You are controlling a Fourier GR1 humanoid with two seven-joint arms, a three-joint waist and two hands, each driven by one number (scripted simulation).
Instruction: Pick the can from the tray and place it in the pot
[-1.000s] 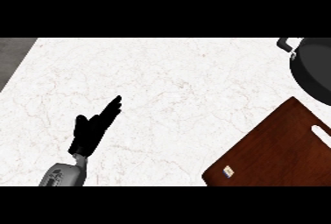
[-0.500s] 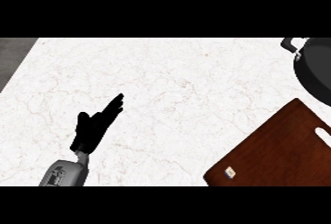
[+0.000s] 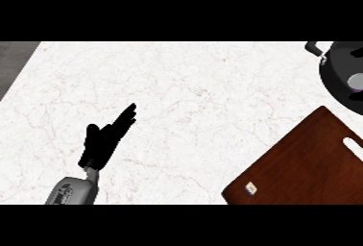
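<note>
Black left hand [image 3: 105,141] open, empty.

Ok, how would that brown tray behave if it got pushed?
The tray looks like a flat wooden board, so it is probably stiff. Lying flat on the smooth counter, it would likely slide rather than tip.

Left hand [image 3: 105,143] at left, tray [image 3: 305,168] lower right, pot [image 3: 344,72] behind it

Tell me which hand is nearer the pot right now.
The right. The left hand rests open at the lower left of the counter, far across from the pot at the upper right edge. The right hand is over the pot.
</note>
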